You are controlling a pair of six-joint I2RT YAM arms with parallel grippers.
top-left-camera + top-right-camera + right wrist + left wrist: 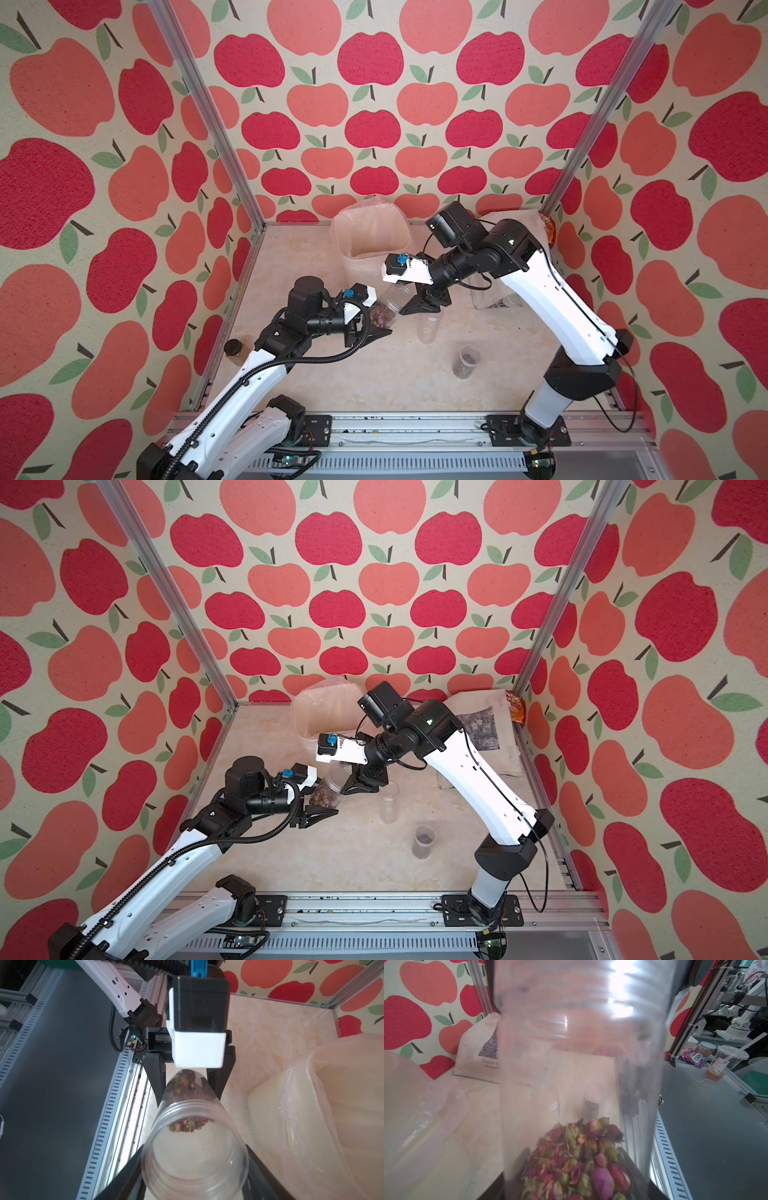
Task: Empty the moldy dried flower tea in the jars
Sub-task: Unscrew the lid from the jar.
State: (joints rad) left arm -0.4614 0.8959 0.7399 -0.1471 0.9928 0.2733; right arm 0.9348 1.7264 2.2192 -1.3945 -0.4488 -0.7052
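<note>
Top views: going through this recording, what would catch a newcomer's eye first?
A clear jar is held at mid-table between both arms. The left gripper clamps its base, where pink dried rosebuds are heaped, and the fingers of the right gripper flank its open, lidless mouth. Just behind it stands the lined bin, and loud apple-print walls surround everything.

Left arm [232, 399] reaches forward, wrist rolled sideways; left gripper [188, 1084] is clamped across the base end of the jar [392, 295], one finger on each side; right arm [552, 299] bends inward; right gripper [195, 1147] faces the left claw, its fingers pressed against the jar's mouth end.
</note>
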